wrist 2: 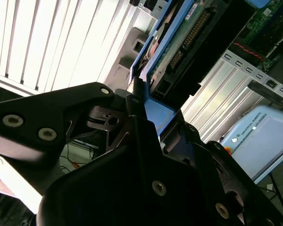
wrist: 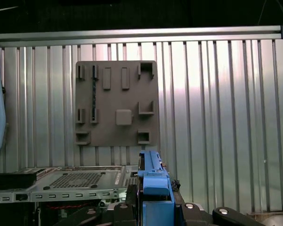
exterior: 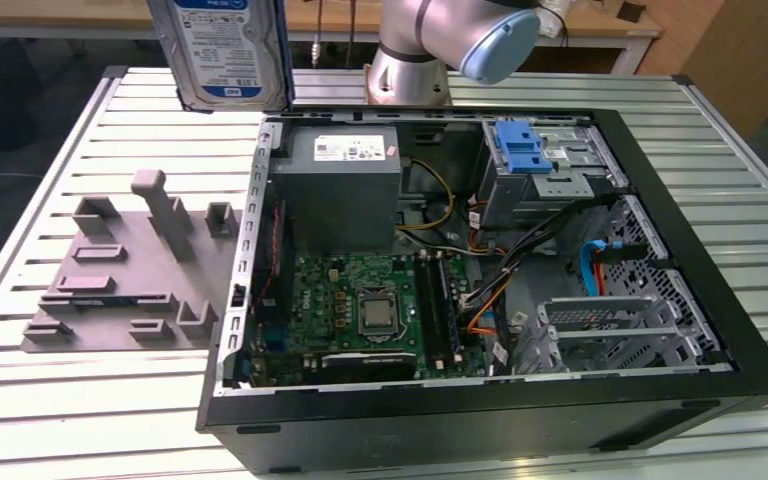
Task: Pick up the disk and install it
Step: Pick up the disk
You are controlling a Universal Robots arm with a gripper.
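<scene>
1. The disk (exterior: 221,50) is in the upper left of the exterior view, held upright in the air above the table and close to the case's back left corner. Its white-and-blue label faces the camera, and a blue bracket runs down the edge on the exterior view's right. The second wrist view shows its green circuit-board side and a row of connector pins.
2. The gripper (wrist 2: 155,117) is clamped onto the disk's blue bracket, with a black finger pressed against each side.
3. The table (exterior: 77,400) is made of pale metal slats. Wooden furniture (exterior: 598,25) stands behind it along the top of the frame.
4. An open computer case (exterior: 704,300) fills the centre and right. Inside it are a grey power-supply box (exterior: 344,190), a green motherboard (exterior: 364,305), a blue latch (exterior: 528,150) on a silver cage, and a perforated metal bay (exterior: 611,330).
5. Loose cables (exterior: 544,240) cross the case between the cage and the motherboard.
6. A grey fixture plate (exterior: 124,280) with raised blocks lies on the table at the exterior view's left of the case.
7. The arm (exterior: 444,45) rises at top centre, behind the case.
</scene>
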